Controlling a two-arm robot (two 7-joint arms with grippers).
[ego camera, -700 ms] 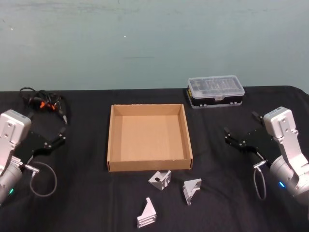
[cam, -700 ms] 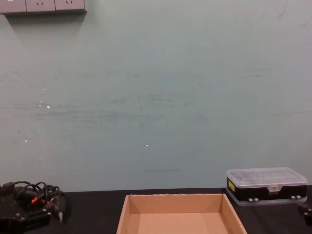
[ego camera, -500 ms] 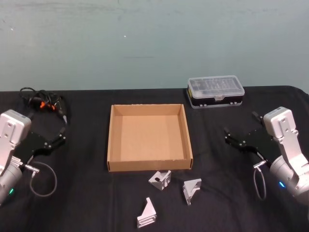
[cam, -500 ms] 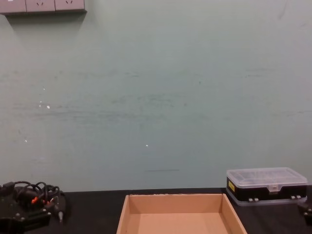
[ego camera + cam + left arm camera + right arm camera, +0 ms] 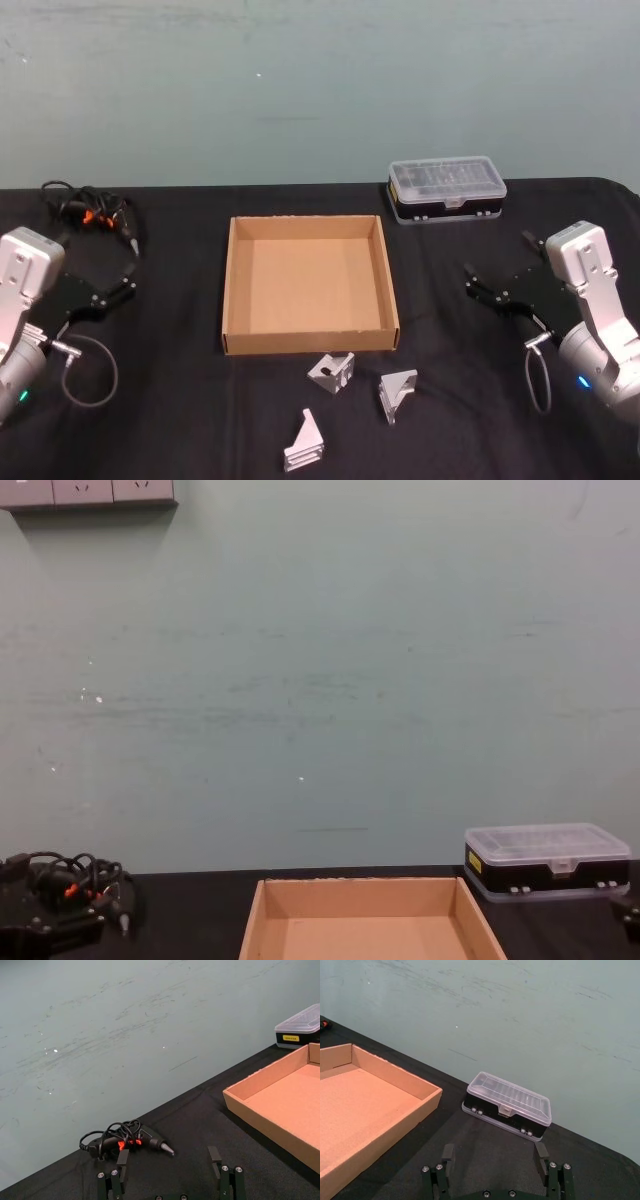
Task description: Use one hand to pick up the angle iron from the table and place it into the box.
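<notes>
Three silver angle irons lie on the black table (image 5: 180, 400) in front of the box: one (image 5: 332, 372) nearest its front wall, one (image 5: 396, 392) to the right, one (image 5: 304, 443) closest to me. The brown cardboard box (image 5: 310, 285) sits in the middle with nothing in it. My left gripper (image 5: 126, 275) hovers at the left side, open, with bare fingers (image 5: 117, 1172). At the right side my right gripper (image 5: 470, 280) also stands open, holding nothing, as its fingers (image 5: 542, 1157) show. Both grippers are well apart from the angle irons.
A clear-lidded black organiser case (image 5: 447, 188) stands behind the box at the right. A black tool with a coiled cable (image 5: 90, 212) lies at the back left. A pale green wall rises behind the table's far edge.
</notes>
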